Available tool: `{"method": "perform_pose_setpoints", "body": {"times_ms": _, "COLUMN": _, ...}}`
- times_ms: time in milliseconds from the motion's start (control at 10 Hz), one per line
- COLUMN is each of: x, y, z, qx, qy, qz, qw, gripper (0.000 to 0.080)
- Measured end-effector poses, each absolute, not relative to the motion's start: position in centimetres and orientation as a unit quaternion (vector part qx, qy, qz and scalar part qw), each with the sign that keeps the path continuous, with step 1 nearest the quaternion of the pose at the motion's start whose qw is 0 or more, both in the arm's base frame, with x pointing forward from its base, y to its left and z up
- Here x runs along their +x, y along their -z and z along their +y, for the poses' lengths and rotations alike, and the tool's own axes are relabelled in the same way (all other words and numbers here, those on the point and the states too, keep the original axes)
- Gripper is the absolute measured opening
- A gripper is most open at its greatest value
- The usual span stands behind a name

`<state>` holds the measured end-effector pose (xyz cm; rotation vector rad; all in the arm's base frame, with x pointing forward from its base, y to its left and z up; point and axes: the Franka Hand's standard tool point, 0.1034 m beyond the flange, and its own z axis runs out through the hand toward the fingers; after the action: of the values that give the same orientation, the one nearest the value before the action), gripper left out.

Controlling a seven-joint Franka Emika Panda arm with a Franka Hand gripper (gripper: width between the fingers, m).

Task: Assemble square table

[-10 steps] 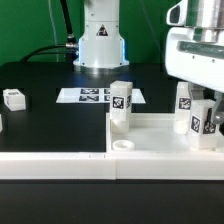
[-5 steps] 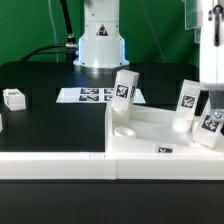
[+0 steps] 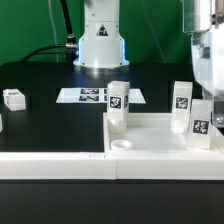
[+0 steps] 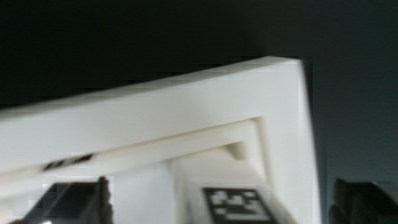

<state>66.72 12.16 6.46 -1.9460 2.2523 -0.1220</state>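
The white square table top [image 3: 160, 145] lies at the exterior view's lower right, raised rim up. Three short white tagged legs stand upright in its corners: one at the far left corner [image 3: 118, 105], one at the far right [image 3: 181, 106], one at the near right [image 3: 200, 127]. My gripper [image 3: 212, 95] hangs just above and beside the near right leg. In the wrist view the gripper [image 4: 222, 205] is open, with a dark finger [image 4: 75, 200] well clear on each side of the tagged leg [image 4: 233, 198] and the top's rim [image 4: 160, 110] behind.
A loose white leg [image 3: 14, 98] lies on the black table at the exterior view's left. The marker board [image 3: 92, 95] lies behind the table top. A long white rail [image 3: 50, 162] runs along the front. The robot base [image 3: 100, 40] stands at the back.
The gripper has moved slightly toward the exterior view's right, off the near right leg. The table top and legs tilted half a second ago and now sit level again.
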Motion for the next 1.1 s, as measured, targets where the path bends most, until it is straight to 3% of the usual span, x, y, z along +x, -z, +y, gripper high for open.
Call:
{"method": "perform_pose_setpoints", "body": {"times_ms": 200, "x": 66.5, "y": -6.4, "z": 11.6, "qx": -0.800, "qy": 0.050, "qz": 0.596, "qw": 0.052, "gripper": 0.0648}}
{"method": "perform_pose_setpoints", "body": {"times_ms": 600, "x": 66.6, "y": -6.5, "z": 11.3, "qx": -0.860, "qy": 0.057, "qz": 0.506, "qw": 0.043, "gripper": 0.0649}}
{"method": "perform_pose_setpoints", "body": {"times_ms": 700, "x": 66.6, "y": -6.5, "z": 11.1, "qx": -0.890, "qy": 0.060, "qz": 0.452, "qw": 0.034, "gripper": 0.0649}}
{"method": "perform_pose_setpoints", "body": {"times_ms": 800, "x": 67.0, "y": -6.8, "z": 10.8, "qx": -0.935, "qy": 0.063, "qz": 0.349, "qw": 0.010, "gripper": 0.0649}}
{"method": "perform_pose_setpoints", "body": {"times_ms": 1000, "x": 67.4, "y": -6.8, "z": 10.9, "qx": -0.953, "qy": 0.067, "qz": 0.295, "qw": 0.003, "gripper": 0.0649}}
{"method": "perform_pose_setpoints", "body": {"times_ms": 1100, "x": 67.4, "y": -6.8, "z": 10.9, "qx": -0.949, "qy": 0.067, "qz": 0.307, "qw": 0.003, "gripper": 0.0561}}
